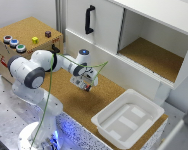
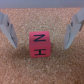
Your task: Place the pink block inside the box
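Below the white arm's wrist, the gripper hangs over the cork mat in front of the big white cabinet, roughly at the middle of the exterior view. Seen from the wrist camera, its two fingers stand spread wide, one on each side of the pink block, clear of it on both sides and holding nothing. The block sits flat on the cork surface, its upper face printed with a dark "N" and its side toward the camera with an "H". From the room camera the block itself cannot be made out with any certainty beneath the hand. The box, a shallow white tub with a ribbed floor, rests at the near corner of the mat toward the exterior view's right, well apart from the gripper, with no block visible inside. At the far left of the exterior view stands a cork-covered box bearing coloured buttons, with a small yellow cube and a small dark cube on its top. A green cable trails down along the arm toward its base.
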{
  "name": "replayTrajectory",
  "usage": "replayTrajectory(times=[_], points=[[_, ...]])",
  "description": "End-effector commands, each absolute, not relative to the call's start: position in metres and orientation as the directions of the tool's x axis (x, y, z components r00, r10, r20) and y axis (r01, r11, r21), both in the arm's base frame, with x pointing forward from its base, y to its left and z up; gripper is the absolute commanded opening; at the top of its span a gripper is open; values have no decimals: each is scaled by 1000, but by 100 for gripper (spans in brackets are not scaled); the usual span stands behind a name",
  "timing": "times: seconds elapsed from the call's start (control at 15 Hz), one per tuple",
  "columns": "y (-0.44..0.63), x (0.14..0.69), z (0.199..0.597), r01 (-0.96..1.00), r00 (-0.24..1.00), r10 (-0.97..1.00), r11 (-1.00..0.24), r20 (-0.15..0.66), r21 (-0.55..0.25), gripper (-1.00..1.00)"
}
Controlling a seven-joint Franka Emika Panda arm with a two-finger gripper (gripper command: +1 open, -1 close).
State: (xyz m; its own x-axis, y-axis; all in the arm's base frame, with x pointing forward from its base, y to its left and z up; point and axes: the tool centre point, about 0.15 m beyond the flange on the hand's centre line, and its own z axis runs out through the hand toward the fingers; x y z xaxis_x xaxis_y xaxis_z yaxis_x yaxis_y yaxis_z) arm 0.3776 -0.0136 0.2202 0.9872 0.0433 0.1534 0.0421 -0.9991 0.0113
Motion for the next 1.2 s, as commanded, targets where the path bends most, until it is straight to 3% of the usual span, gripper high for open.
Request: replayTrajectory(times=[0.0,0.47,1.13], points=[[4,384,215,26,990,30,-999,135,28,-100],[8,361,227,-12,988,-9,-1000,157,18,-100],[-150,316,319,-259,922,-220,-962,319,84,-100]])
